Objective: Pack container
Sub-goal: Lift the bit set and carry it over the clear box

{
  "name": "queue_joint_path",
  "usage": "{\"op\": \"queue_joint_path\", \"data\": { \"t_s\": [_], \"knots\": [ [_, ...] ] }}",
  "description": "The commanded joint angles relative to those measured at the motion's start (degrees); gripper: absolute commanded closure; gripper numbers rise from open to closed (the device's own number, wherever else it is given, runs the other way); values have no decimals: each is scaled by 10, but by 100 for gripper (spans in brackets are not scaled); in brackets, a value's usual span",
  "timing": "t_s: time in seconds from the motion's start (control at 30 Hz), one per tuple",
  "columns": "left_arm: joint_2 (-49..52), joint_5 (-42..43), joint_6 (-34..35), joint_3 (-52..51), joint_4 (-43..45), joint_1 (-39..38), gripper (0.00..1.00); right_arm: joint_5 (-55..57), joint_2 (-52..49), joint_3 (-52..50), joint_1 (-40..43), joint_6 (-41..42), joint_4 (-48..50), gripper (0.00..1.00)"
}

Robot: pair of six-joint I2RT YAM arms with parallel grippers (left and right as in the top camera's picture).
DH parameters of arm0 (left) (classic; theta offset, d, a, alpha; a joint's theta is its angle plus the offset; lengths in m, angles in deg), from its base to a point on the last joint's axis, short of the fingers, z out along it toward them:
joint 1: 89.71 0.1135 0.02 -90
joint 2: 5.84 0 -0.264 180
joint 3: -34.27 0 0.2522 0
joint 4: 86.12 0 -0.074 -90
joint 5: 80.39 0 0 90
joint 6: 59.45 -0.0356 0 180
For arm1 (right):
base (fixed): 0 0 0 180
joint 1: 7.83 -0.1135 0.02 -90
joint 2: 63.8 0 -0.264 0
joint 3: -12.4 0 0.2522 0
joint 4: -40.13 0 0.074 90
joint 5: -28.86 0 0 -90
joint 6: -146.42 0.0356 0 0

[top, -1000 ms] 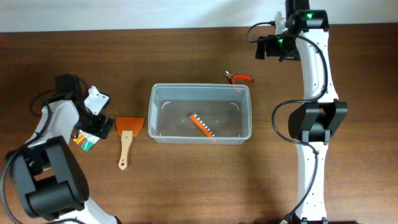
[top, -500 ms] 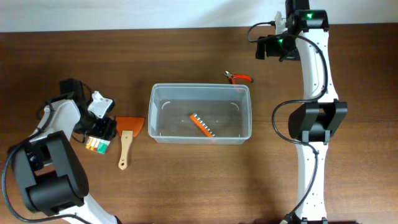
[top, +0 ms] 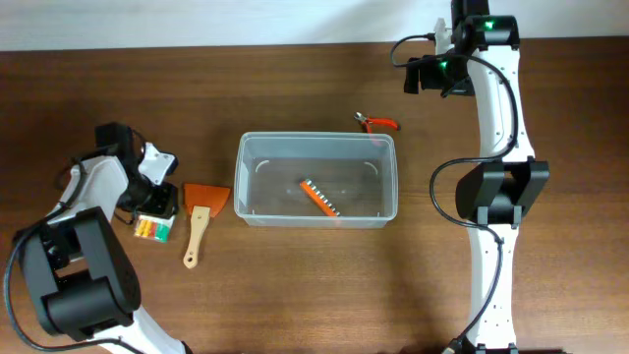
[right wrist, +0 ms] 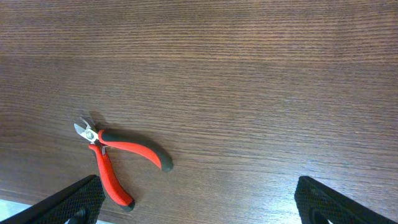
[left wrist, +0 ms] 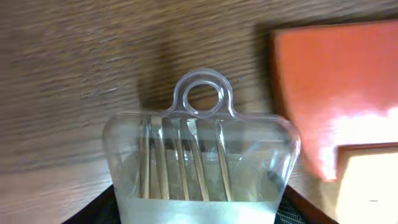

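Left gripper (left wrist: 194, 210) has its fingers against both side edges of a clear plastic blister pack with a hanging loop and thin rods inside (left wrist: 199, 155). It appears to be pinching the pack low over the brown wooden table (top: 295, 295).

The clear, colourless rectangular plastic container (top: 316, 137) sits mid-table, well to the right of that pack. One item lies on its floor, a slim orange-and-black ridged tool (top: 318, 197).

Just behind the far right corner of the container are small red-handled cutting pliers (right wrist: 130, 148), on the wood. Just beside its left wall lies an orange-bladed scraper with a pale wooden handle (top: 204, 202), with the pack just beyond it.

Right gripper (right wrist: 202, 199) hovers near the pliers with fingers spread wide and nothing between them.

Packing looks barely begun: one piece is in, and the pliers, scraper and pack remain outside.
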Motion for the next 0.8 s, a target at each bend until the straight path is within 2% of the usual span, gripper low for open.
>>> {"op": "queue_joint_path", "data": {
  "t_s": [0.0, 0.1, 0.33, 0.5, 0.6, 0.77],
  "knots": [
    [10, -80, 40, 20, 0, 2, 68, -5, 3, 11, -1, -2, 0, 1],
    [10, -101, 52, 51, -16, 2, 74, -5, 3, 11, -1, -2, 0, 1],
    [10, -93, 79, 179, -101, 2, 75, -5, 3, 11, -1, -2, 0, 1],
    [10, 3, 90, 280, -158, -2, 75, -5, 3, 11, -1, -2, 0, 1],
    [10, 90, 129, 342, -184, -16, 75, -5, 3, 11, -1, -2, 0, 1],
    [10, 184, 159, 381, -197, -50, 77, -5, 3, 11, -1, -2, 0, 1]
  ]
}}
